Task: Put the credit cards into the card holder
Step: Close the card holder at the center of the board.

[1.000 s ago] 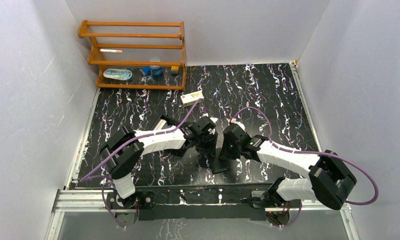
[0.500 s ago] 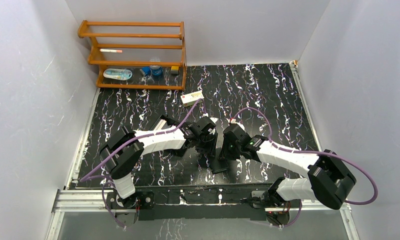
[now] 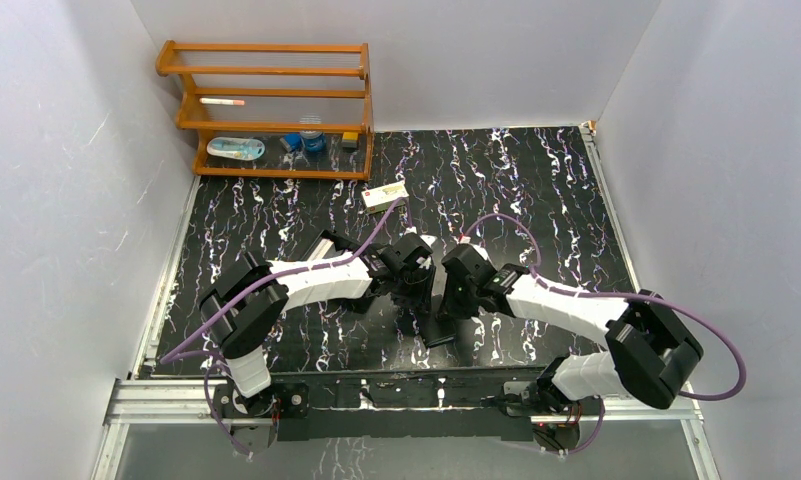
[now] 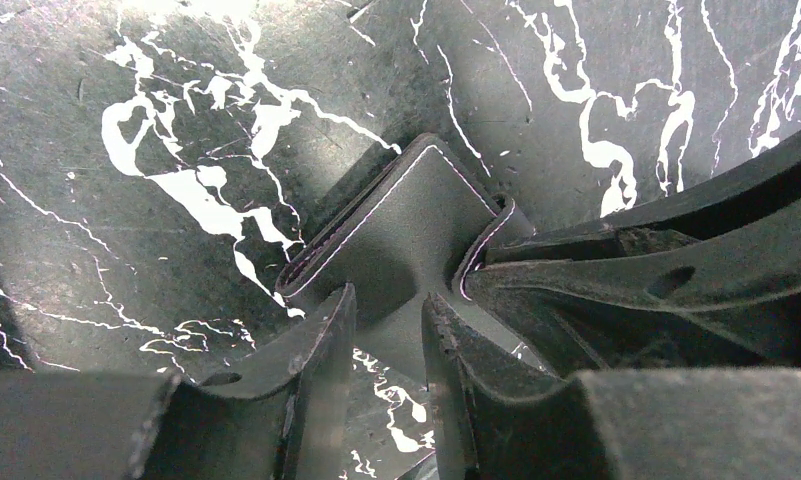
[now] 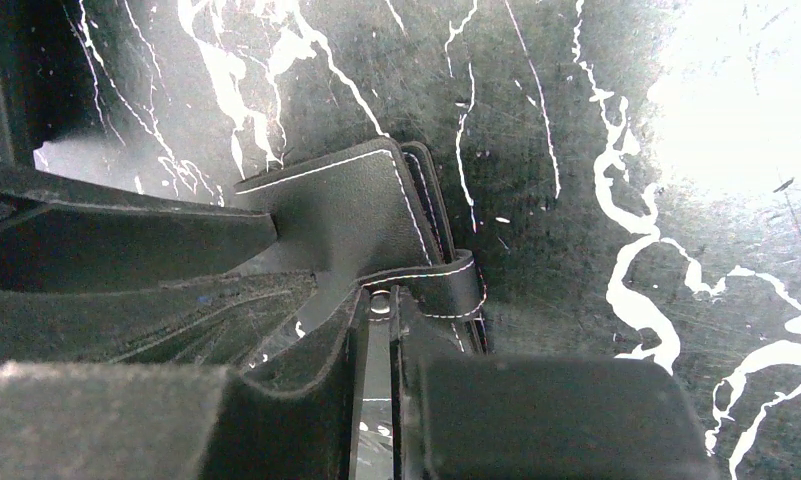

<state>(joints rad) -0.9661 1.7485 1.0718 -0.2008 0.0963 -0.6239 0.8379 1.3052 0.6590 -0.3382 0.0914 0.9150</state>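
Far-left corner of the surface (image 3: 536,190): wooden rack (image 3: 266,110) stands against the wall, with small items on its lower shelves, too small to identify. Just right of the rack, a cream carton (image 3: 386,195) lies flat, well apart from both arms.

Left arm reaches in from the near-left, its wrist over the middle of the surface. Left claw (image 4: 388,305): fingers part-way apart, and one corner of the card holder (image 4: 406,225) runs down into the gap between them. Both fingertips (image 4: 341,310) sit against the black leather, but they are open over the holder, not pinching it.

The card holder is about midway between the left and right edges, somewhat nearer the near edge, directly under the two wrists. In the left wrist view it looks folded, with white stitching along its border and layered edges showing on its left side.

Right claw (image 5: 378,322) comes in from the right. Its fingers are almost together, with only a thin slit between them. The tips are right at the snap tab (image 5: 441,285), where a small metal stud shows in the slit. I cannot tell whether they are clamping the tab or only touching it.
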